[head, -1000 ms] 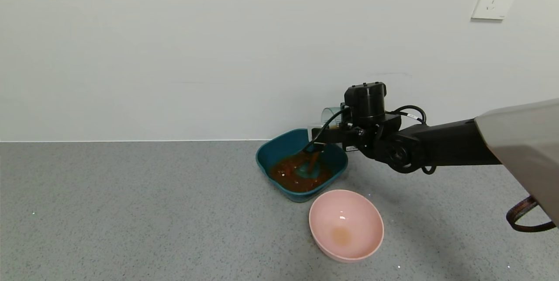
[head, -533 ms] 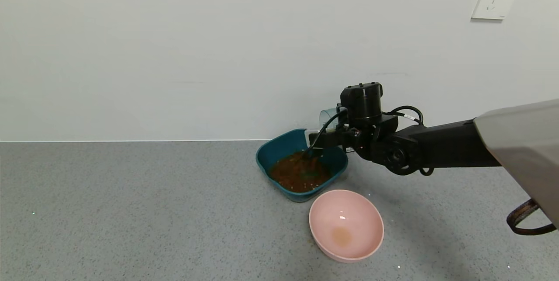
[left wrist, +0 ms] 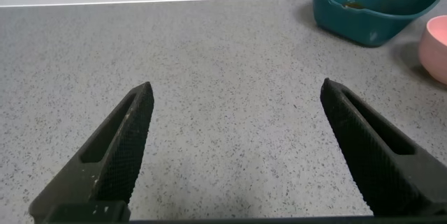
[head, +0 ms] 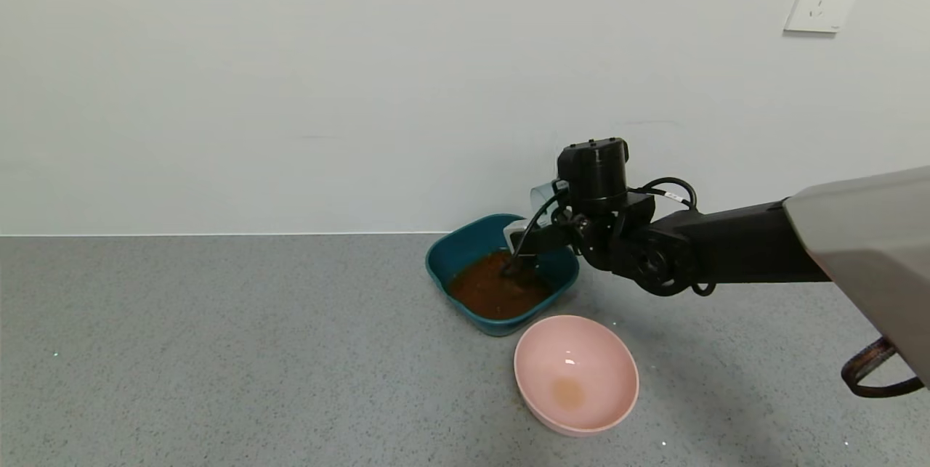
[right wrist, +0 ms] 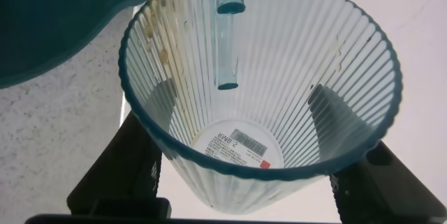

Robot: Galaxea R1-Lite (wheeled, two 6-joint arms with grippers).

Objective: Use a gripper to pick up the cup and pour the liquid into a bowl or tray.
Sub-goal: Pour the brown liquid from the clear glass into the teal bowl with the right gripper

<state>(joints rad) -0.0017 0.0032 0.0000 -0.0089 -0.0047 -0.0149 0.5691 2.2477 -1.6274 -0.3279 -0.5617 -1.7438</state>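
The cup (right wrist: 262, 77) is translucent pale blue-grey with fine vertical ribs and a white barcode label with a red patch on its base. The basin (head: 465, 245) is dark teal, holding reddish-brown liquid (head: 494, 293). At lower centre of the head view, the round bowl (head: 576, 374) is pink with a faint tan stain. The desk (head: 218, 351) is speckled grey; both end effectors are black.

Head view: you look forward and down across table (head: 218, 351) to wall. Left wrist view: low over table, between left hand (left wrist: 234, 151) fingers, far from teal basin (left wrist: 370, 25). Right wrist view: close, straight into cup (right wrist: 265, 91). All three share basin (head: 472, 249).
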